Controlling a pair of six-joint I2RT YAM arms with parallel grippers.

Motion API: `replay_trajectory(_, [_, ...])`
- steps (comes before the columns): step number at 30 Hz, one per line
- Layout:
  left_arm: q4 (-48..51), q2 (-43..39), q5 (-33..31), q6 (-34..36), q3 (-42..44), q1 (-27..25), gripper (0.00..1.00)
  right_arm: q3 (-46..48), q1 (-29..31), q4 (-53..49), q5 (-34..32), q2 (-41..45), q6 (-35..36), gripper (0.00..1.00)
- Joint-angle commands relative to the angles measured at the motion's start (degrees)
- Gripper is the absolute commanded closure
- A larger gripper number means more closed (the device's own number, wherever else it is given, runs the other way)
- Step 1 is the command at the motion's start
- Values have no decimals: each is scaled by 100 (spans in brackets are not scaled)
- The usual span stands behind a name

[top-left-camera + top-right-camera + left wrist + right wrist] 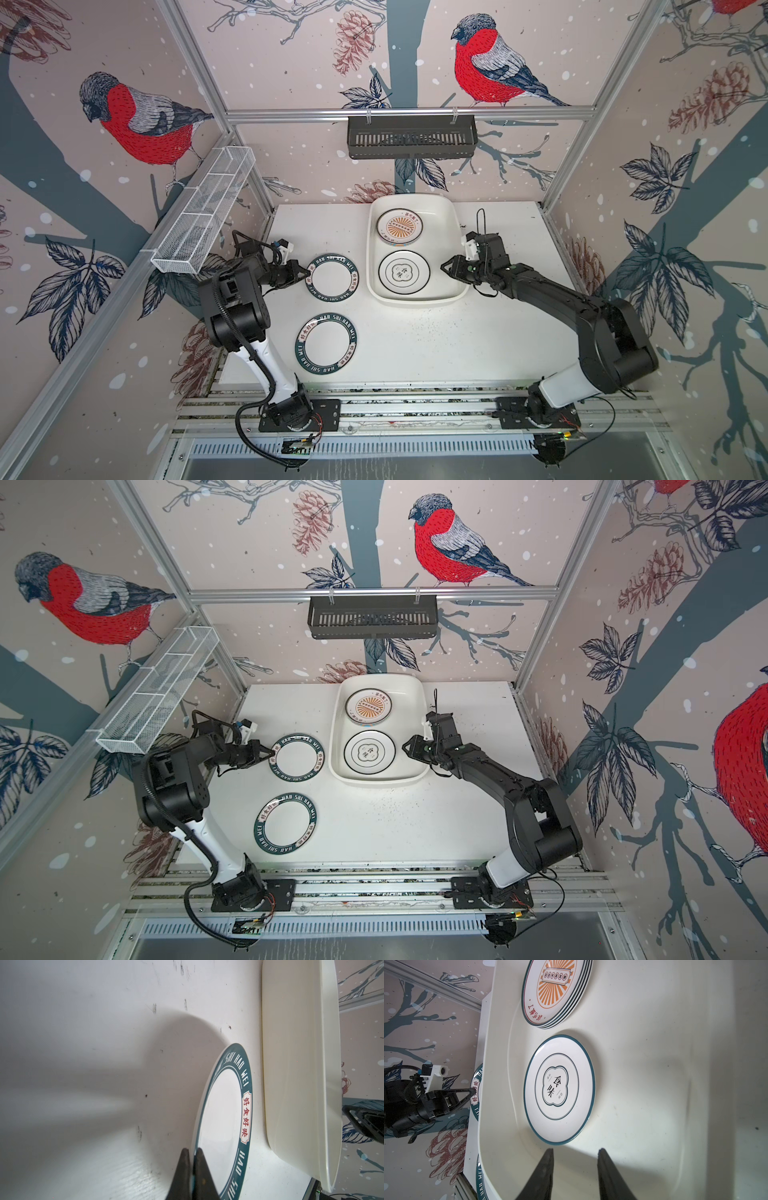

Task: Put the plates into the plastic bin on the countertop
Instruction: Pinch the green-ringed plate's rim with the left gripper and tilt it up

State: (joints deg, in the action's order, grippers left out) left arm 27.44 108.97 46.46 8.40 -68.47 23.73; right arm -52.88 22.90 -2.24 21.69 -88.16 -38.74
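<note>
Bird-and-pinecone wallpaper is surrounding the white, speckled countertop (457, 345), and the plastic bin (440, 210) is sitting toward its far edge, right of centre.

In both top views the bin is holding two groups. A stack topped by a sunburst plate (400, 226) is lying at its far end, and an emblem plate (404, 272) is lying flat at its near end. The two are close together but apart. Only the right wrist view is showing that the sunburst stack (556, 991) is several plates deep, with rims stepping out along one side.

Two lettered plates are lying outside the bin on the countertop, to its left. The farther lettered plate (333, 277) is just beside the bin wall, and the nearer lettered plate (326, 345) is sitting well apart from the bin.

The left gripper (305, 275) is pinching the farther plate's left rim. The left wrist view is showing this closely, with its fingers (199, 1167) clamping the dark rim and the plate casting a broad shadow. The right gripper (444, 266) is hovering over the bin's right rim beside the emblem plate (560, 1088), its jaws parted narrowly and holding nothing.
</note>
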Motion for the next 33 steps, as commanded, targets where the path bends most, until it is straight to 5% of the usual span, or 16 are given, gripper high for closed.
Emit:
replay_trajectory(1, [-24, -24, 178, -333, -148, 4, 98, 6, 5, 198, 18, 27, 29, 63])
replay_trajectory(33, [91, -28, 1274, -899, -697, 27, 99, -75, 15, 79, -18, 89, 23, 63])
